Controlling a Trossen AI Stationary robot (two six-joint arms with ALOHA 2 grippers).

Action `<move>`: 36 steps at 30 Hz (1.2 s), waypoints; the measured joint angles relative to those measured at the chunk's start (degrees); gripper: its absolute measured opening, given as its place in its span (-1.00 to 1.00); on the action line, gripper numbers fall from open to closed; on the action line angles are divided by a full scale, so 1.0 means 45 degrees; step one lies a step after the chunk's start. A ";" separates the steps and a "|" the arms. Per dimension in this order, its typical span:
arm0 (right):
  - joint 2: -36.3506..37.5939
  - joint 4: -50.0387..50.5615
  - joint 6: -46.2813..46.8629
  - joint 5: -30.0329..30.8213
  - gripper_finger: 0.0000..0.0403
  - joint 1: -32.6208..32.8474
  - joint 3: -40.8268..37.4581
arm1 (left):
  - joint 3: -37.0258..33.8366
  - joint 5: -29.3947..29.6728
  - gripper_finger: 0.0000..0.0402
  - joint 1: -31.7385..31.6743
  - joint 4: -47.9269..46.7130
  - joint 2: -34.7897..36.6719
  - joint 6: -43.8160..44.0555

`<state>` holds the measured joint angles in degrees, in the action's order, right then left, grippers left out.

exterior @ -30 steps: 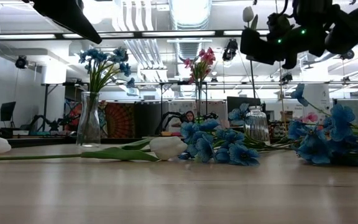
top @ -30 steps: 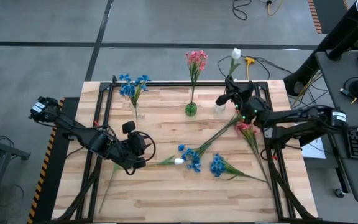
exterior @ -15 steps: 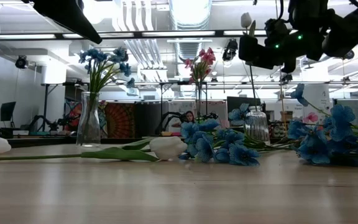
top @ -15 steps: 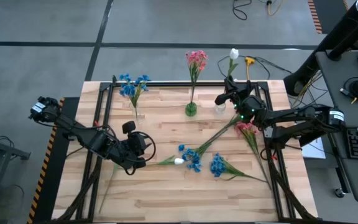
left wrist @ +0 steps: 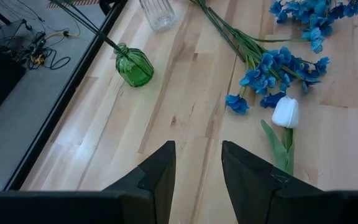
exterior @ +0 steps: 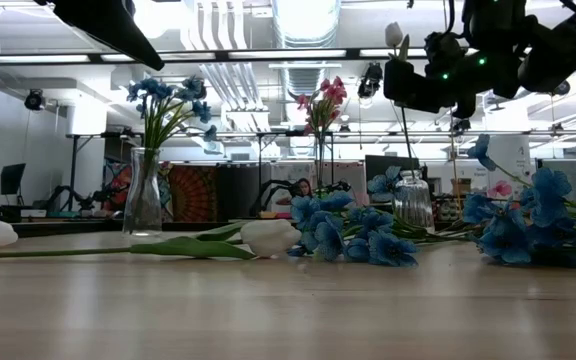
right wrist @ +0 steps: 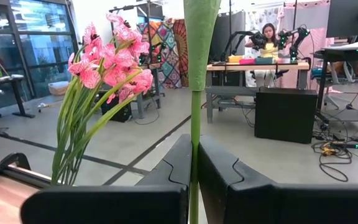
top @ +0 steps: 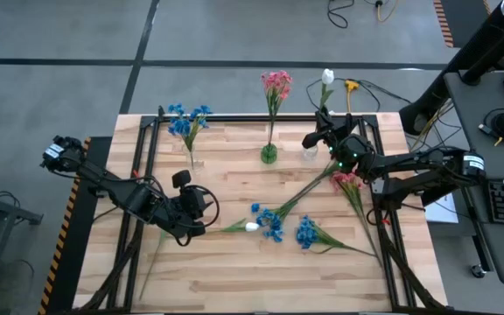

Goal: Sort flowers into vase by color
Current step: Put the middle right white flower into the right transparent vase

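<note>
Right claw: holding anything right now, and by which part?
Yes. The right claw is shut on the white tulip, pinching its green stem well below the bud, above the clear vase.

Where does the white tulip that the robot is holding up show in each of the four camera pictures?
High view: white tulip beyond the table's far edge, above the right gripper.
Low view: top, right of centre.
Left wrist view: not in it.
Right wrist view: only its stem, pinched.
Shared landmark: the pink flowers.

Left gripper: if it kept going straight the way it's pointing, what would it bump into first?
Probably the bare wooden table. The left gripper has open fingers aimed down at bare planks. The white tulip and green vase lie off to the sides, though depth is hard to judge.
</note>
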<state>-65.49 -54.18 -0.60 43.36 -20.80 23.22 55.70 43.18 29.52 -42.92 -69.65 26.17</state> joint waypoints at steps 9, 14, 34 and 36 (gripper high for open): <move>0.0000 0.0287 0.0000 0.0029 -0.94 0.0000 0.0000 | 0.0000 0.0000 -0.43 0.0000 -0.0005 0.0000 0.0000; 0.0000 0.0348 0.0000 0.0037 -0.94 0.0000 0.0000 | 0.0000 0.0000 -0.43 0.0000 -0.0005 -0.0002 0.0000; 0.0004 0.0338 -0.0247 0.0019 -0.94 0.0005 0.0000 | 0.0000 0.0000 -0.43 0.0004 -0.0005 0.0001 0.0000; 0.0005 0.0361 -0.0235 -0.0063 -0.94 0.0005 0.0000 | 0.0000 0.0000 -0.43 0.0005 -0.0005 -0.0004 0.0000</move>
<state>-65.47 -52.56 -1.66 43.08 -20.78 23.22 55.70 43.18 29.54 -42.94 -69.67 26.17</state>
